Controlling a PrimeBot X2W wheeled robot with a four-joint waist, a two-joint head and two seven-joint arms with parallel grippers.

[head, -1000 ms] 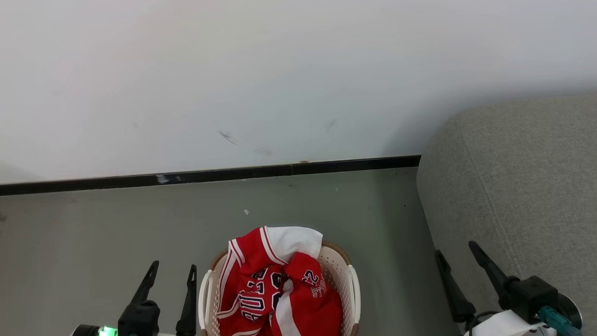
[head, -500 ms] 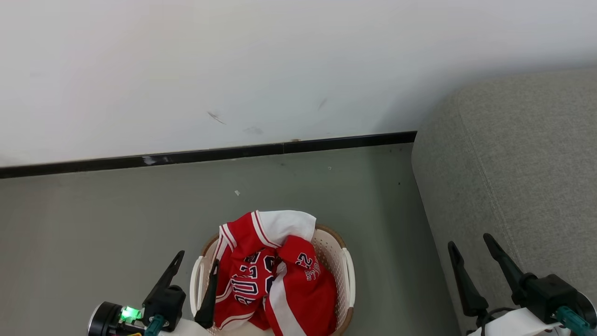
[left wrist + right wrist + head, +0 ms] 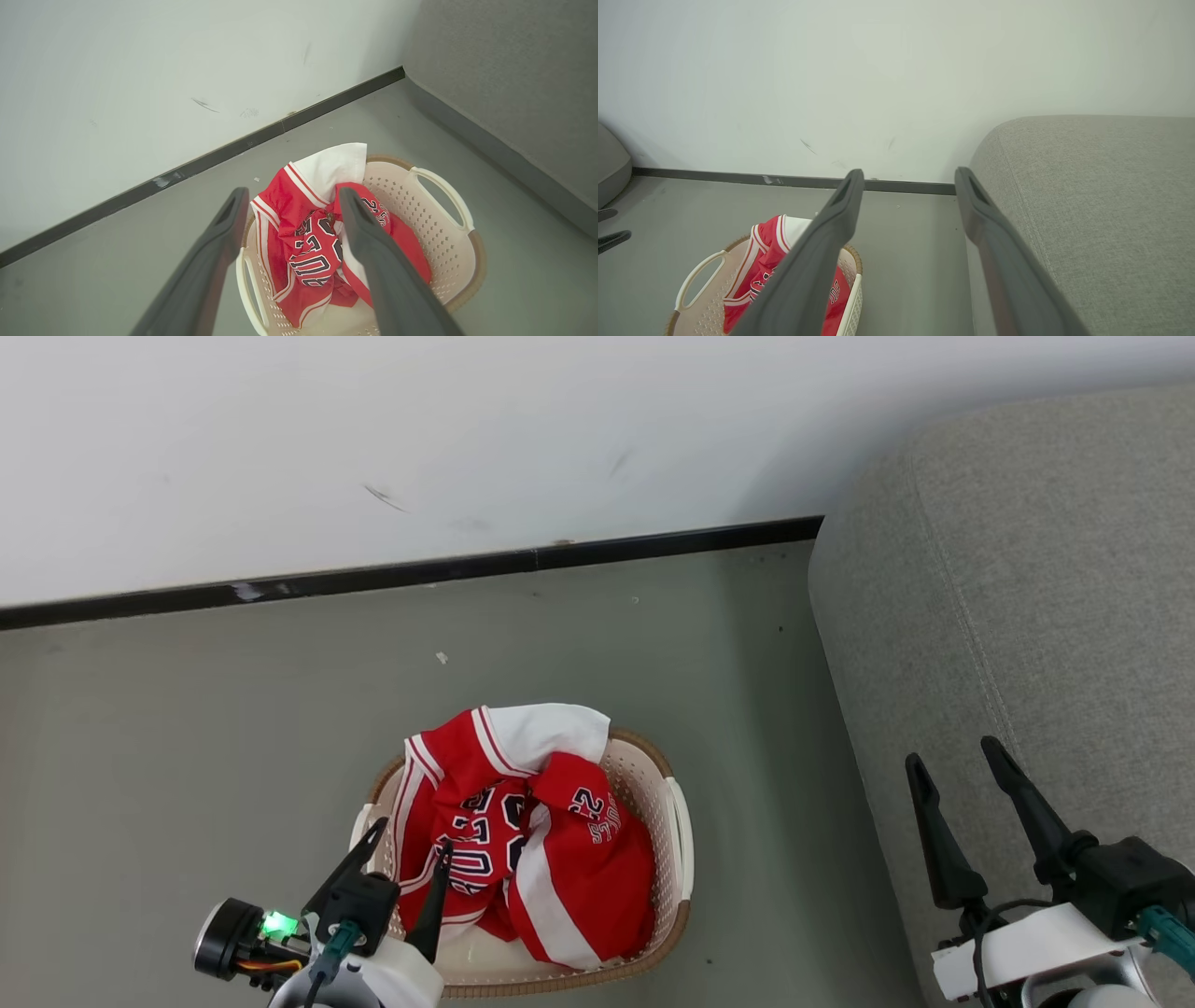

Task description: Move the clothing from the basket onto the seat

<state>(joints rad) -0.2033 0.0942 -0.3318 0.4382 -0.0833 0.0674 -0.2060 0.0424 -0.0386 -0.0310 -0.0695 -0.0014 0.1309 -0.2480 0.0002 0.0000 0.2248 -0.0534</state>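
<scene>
1. The clothing [image 3: 560, 859] is lying crumpled in the basket [image 3: 682, 821], just ahead of the left jaws.
2. Both the left jaws and right jaws are gaping, empty.
3. Probably soft, light and floppy; pinching a raised fold is looking safest.

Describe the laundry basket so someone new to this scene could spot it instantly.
Start at the big grey sofa on the right. On the grey-green floor to its left, short of the black skirting board, stands the basket. It is the one container there: cream perforated plastic with a brown rim, stuffed with red clothing.
</scene>
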